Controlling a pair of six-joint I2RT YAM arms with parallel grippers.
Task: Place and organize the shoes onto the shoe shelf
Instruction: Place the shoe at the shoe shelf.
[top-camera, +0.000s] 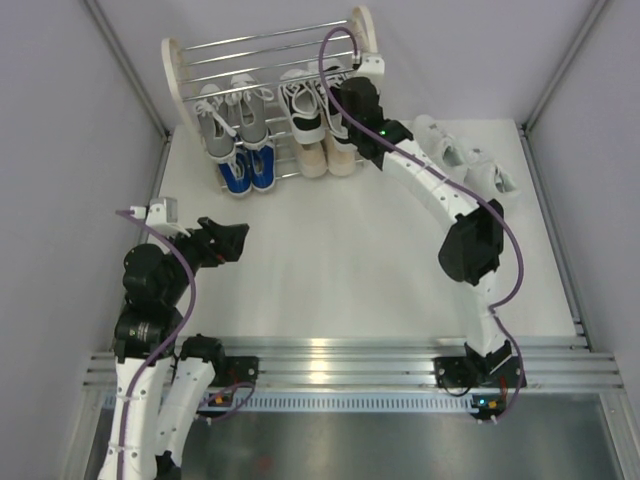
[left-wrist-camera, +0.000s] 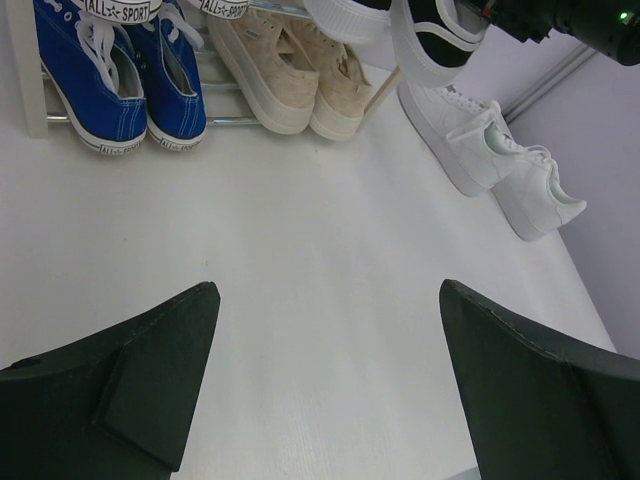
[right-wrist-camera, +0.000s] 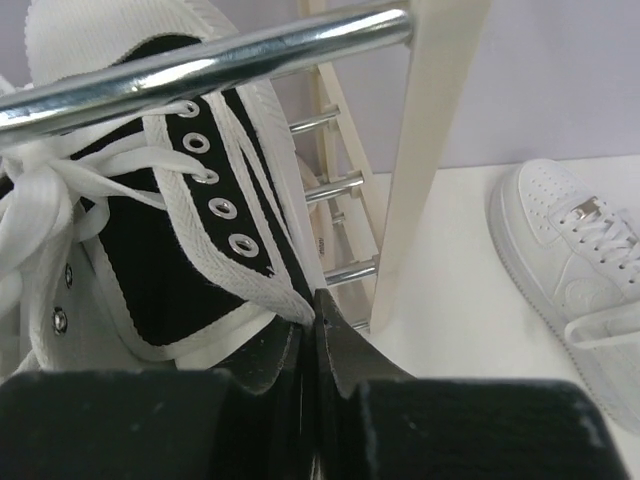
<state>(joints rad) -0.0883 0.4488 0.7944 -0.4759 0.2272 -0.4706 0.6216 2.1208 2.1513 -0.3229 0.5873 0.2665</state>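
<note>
While the left gripper (top-camera: 232, 240) hangs spread and empty over the table (top-camera: 330, 280), the work is at the shelf (top-camera: 172, 60), where the blue shoes (top-camera: 248, 175), grey shoes (top-camera: 235, 120) and beige shoes (top-camera: 325, 158) already sit. The right gripper (right-wrist-camera: 315, 305), pressed together on what looks like the rim of the black-and-white shoe (right-wrist-camera: 170, 260), should settle it flat on the rods (right-wrist-camera: 200, 60) before letting go. Further right, the white shoes (top-camera: 470, 160) wait on the table

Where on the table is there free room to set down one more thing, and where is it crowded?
Free: the wide bare table between the open left gripper, the blue shoes and the white shoes. Crowded: the shoe shelf, where the right gripper pinches a black-and-white shoe.
</note>
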